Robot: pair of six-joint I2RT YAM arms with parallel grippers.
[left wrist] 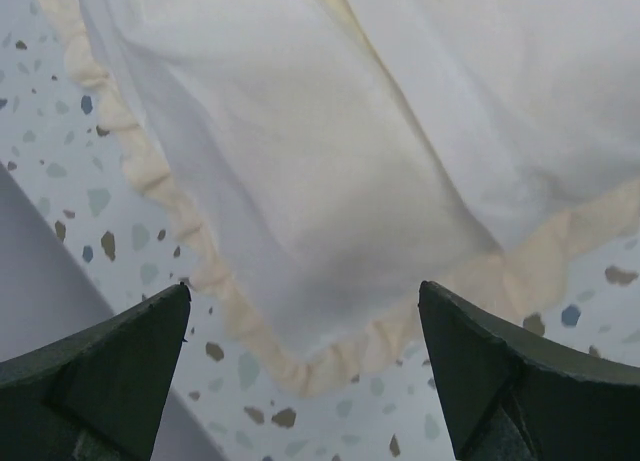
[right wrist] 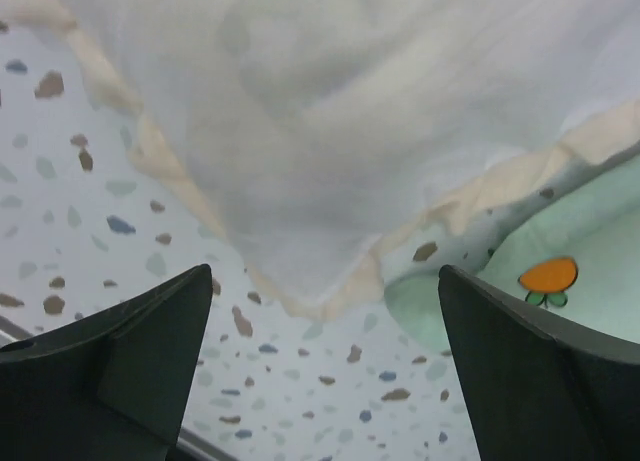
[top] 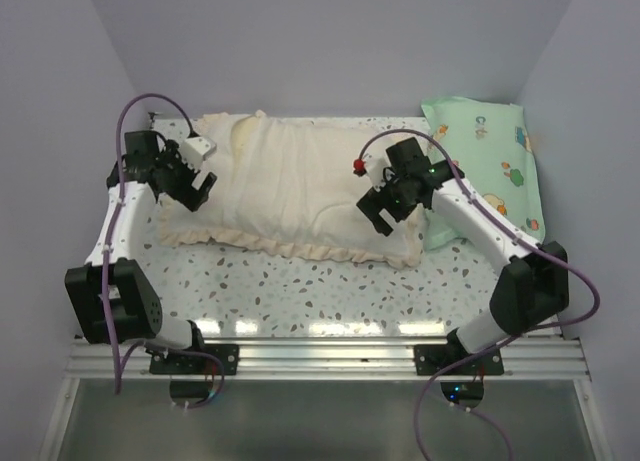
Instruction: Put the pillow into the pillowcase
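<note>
Pillowcase (top: 290,186), cream face up and wrinkled, lies across the middle of the speckled surface (top: 300,291), its ruffled trim flat on it, and the mint-green pillow (top: 485,146) is just beside its right end. The left tool (top: 190,193) stands wide open above the left end of the case and holds nothing. The right tool (top: 385,211) is also wide open and empty, above the near right corner.
</note>
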